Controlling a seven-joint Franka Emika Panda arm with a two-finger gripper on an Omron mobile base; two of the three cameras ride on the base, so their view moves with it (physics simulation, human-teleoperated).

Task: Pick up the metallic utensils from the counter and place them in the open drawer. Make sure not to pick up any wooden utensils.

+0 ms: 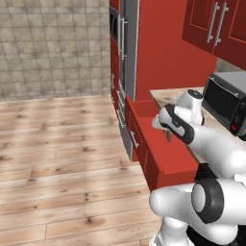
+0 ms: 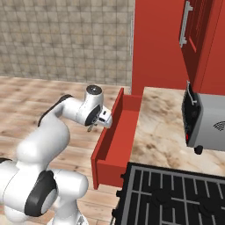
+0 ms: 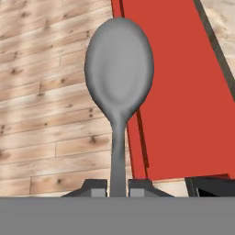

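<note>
I have the two-finger gripper [image 3: 117, 187] clamped on the slim grey metal spoon [image 3: 118, 78] at its thin handle, above the open red drawer's [image 3: 183, 92] front edge. Probably light, stiff and slippery; hold low on the handle.

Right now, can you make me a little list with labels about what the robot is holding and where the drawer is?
Holding: metal spoon, handle pinched between the fingertips of the gripper
Spoon position: over the front edge of the drawer, partly above the wooden floor
Drawer: open, red inside
Counter: beside the drawer, toaster oven on it
</note>
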